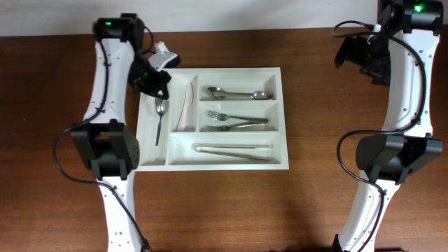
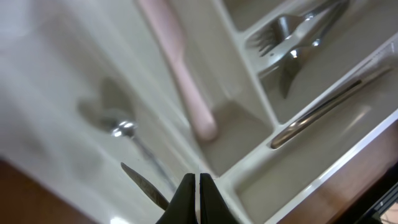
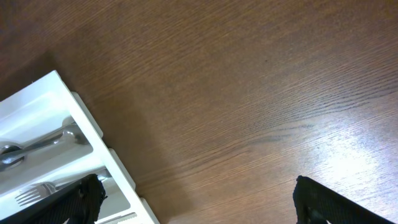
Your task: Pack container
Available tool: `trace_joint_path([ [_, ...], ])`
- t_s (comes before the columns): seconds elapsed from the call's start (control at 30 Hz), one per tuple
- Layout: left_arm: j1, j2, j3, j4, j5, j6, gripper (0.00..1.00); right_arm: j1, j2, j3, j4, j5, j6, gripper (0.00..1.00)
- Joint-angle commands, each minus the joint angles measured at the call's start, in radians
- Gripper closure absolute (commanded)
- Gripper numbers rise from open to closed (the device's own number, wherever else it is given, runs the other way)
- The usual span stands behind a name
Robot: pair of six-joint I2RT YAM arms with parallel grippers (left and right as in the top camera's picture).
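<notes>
The container [image 1: 283, 119], a large white cutlery tray, lies in the middle of the table. Its left upright slot holds a metal spoon [image 1: 160, 115] and the slot beside it holds a pale pink knife [image 1: 185, 108]. My left gripper [image 1: 155, 87] hovers over the tray's top left corner. In the left wrist view this gripper [image 2: 198, 198] is shut with a thin metal utensil between its fingertips. The spoon [image 2: 124, 129] lies below them, and the utensil's end sticks out past the left finger. My right gripper [image 3: 208, 205] is open over bare wood, right of the container [image 3: 93, 130].
Two spoons [image 1: 238, 93] fill the top long compartment, forks [image 1: 234, 120] the middle one, and a long metal utensil [image 1: 234, 150] the bottom one. Brown wooden table [image 1: 329, 196] surrounds the tray. Both arm bases stand at the front left and front right.
</notes>
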Motion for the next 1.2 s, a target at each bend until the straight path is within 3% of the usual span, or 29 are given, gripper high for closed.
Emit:
trace_joint_path([
  [0.0, 0.026, -0.023, -0.001, 0.007, 0.031, 0.039, 0.98, -0.002, -0.012, 0.005, -0.002, -0.005, 0.009, 0.01],
  [0.67, 0.045, -0.022, -0.005, 0.061, 0.045, 0.042, 0.98, -0.002, -0.012, 0.005, -0.002, -0.005, 0.008, 0.01],
  [1.03, 0.045, -0.022, -0.137, 0.142, 0.048, 0.042, 0.98, -0.002, -0.012, 0.005, -0.002, -0.005, 0.008, 0.01],
  [1.07, 0.045, -0.022, -0.138, 0.141, 0.048, 0.042, 0.97, -0.002, -0.012, 0.005, -0.002, -0.005, 0.008, 0.01],
  [1.17, 0.045, -0.022, -0.138, 0.140, 0.048, 0.042, 0.73, -0.002, -0.012, 0.005, -0.002, -0.005, 0.009, 0.01],
])
